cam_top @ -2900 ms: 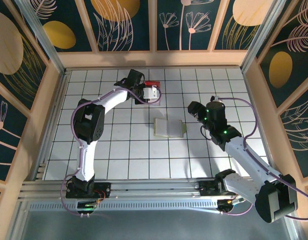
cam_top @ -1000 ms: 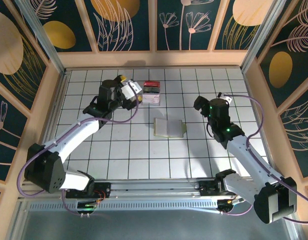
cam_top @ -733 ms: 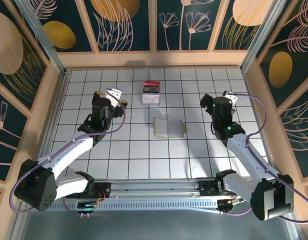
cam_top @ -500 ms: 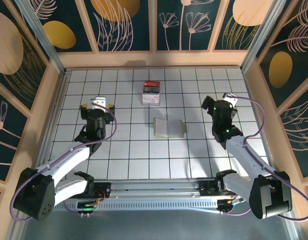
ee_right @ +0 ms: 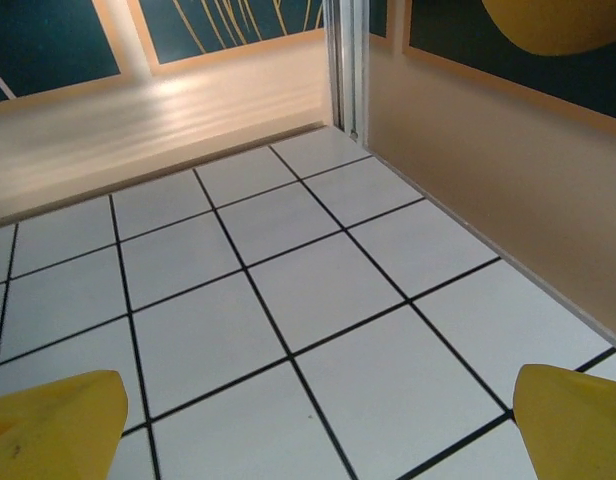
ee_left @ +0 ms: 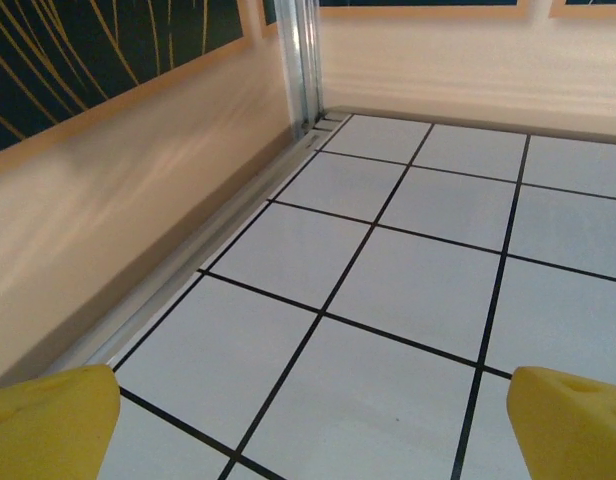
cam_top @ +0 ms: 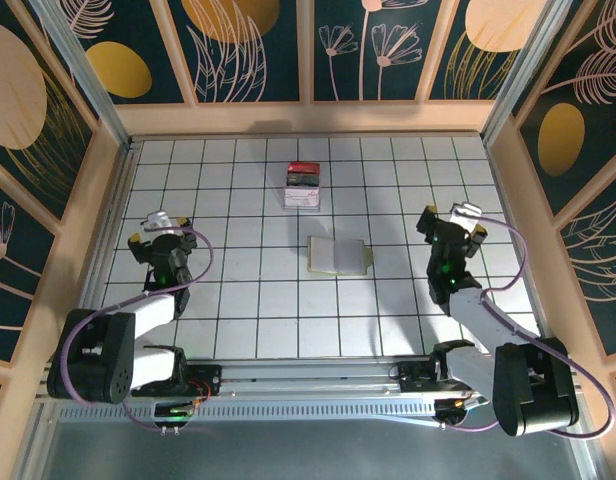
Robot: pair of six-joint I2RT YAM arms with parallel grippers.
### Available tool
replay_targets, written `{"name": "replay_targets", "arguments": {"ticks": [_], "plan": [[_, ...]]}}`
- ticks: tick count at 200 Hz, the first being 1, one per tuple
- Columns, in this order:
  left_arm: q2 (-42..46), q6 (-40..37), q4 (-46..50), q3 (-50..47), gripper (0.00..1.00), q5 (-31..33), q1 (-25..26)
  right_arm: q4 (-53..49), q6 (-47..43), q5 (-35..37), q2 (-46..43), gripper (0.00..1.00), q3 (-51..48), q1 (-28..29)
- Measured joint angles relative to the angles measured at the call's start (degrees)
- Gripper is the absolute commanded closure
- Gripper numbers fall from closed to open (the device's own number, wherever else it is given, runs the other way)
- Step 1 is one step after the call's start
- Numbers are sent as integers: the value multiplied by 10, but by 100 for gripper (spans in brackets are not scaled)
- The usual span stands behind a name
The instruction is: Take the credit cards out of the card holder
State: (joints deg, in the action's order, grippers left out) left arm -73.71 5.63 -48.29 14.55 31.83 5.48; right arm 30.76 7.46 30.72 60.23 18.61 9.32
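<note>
Pulled back since before, left gripper (cam_top: 158, 227) and right gripper (cam_top: 451, 220) gape empty; overhead, the card holder (cam_top: 338, 255) seems emptied.

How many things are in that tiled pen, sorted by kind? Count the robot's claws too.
Grippers: 2, left and right, both open
Card holder: 1, lying open
White box: 1, with red and dark cards inside, too small to count
Total: 4
</note>
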Motion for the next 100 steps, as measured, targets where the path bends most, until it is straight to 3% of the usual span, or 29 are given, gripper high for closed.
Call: {"name": "replay_targets", "arguments": {"ticks": [65,100], "plan": [[-46,-34,-92,-1,1,-92,-2,165,-27,-63,-3,1,-92,-49],[-66,-43,-198,-43,1,-154,-2,216,-26,-97,-3,1,-108,-80]]}}
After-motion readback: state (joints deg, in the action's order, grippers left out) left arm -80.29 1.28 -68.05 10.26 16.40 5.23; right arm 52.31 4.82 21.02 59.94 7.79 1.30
